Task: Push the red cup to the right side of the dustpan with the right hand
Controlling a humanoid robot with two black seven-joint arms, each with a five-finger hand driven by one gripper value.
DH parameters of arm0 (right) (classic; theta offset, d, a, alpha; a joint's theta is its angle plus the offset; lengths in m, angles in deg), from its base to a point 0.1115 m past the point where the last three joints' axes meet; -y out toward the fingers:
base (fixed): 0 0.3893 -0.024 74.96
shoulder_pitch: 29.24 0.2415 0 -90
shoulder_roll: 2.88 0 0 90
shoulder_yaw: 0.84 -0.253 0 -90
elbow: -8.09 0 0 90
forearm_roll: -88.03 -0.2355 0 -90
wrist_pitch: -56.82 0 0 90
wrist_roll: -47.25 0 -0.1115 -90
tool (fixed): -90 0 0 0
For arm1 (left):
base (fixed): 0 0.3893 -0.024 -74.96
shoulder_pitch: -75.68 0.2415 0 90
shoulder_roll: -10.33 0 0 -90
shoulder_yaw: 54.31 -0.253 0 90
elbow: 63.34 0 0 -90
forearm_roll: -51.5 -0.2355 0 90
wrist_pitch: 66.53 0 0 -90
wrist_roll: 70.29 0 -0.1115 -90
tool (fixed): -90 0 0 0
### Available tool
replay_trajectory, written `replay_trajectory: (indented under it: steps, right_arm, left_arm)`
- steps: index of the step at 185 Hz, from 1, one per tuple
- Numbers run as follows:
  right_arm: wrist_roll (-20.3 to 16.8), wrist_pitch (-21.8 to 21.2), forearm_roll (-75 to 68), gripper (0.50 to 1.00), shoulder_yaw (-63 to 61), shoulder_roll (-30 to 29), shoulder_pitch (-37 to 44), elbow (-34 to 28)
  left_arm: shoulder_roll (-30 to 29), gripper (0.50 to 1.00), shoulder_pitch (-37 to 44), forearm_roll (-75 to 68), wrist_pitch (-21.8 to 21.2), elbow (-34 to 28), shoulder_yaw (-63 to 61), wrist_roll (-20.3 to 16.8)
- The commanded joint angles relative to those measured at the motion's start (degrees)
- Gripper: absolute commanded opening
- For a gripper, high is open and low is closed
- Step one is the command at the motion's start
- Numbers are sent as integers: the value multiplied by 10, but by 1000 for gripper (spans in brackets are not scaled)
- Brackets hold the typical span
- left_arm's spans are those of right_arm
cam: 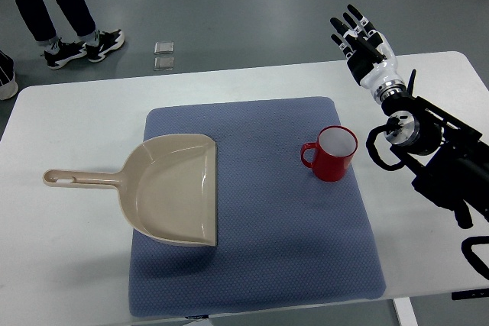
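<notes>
The glossy red ceramic cup [334,154], white inside and upright, stands on the right half of the blue quilted fabric mat [260,265], its handle turned toward the dustpan. It is already to the right of the beige plastic dustpan [174,188], well apart from it, with bare mat between. The dustpan lies on the mat's left part, mouth toward the cup, its long handle reaching out over the white counter [69,250].

Risks, as judged from here: the cup is tall for its base and sits on soft fabric, so a push placed high on the wall could tip it rather than slide it. A push off-centre, or one catching the handle, would likely spin the cup. The mat itself might drag or ruck under it.

The right robot hand [359,36] hovers beyond the counter's far right edge, well clear of the cup, black fingers extended and spread, holding and touching nothing. The left arm is not in view. A person's legs stand on the floor at the far left.
</notes>
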Motion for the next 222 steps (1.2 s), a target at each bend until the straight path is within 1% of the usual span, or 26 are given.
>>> replay_trajectory:
  steps: [1, 65, 101, 120, 139, 162, 189, 222]
  right_arm:
    - [1, 0, 0, 928, 0, 0, 1, 0]
    - [1, 0, 5, 928, 4, 4, 0, 0]
    - [3, -8, 9, 928, 12, 22, -5, -1]
    - [3, -22, 12, 928, 14, 60, -10, -17]
    - [3, -30, 27, 928, 13, 86, -26, -34]
    - [3, -42, 69, 928, 12, 143, -59, -83]
    - [6, -56, 123, 928, 8, 193, -97, -135]
    - [15, -86, 167, 928, 9, 225, -132, -165]
  left_arm:
    - [0, 1000, 0, -1, 0, -1, 1, 0]
    - [0, 1000, 0, -1, 0, -1, 1, 0]
    - [0, 1000, 0, -1, 0, -4, 1, 0]
    - [0, 1000, 0, -1, 0, -4, 0, 0]
    - [0, 1000, 0, -1, 0, -3, 1, 0]
    - [0, 1000, 0, -1, 0, -3, 0, 0]
    - [0, 1000, 0, -1, 0, -3, 0, 0]
    - [0, 1000, 0, -1, 0, -3, 1, 0]
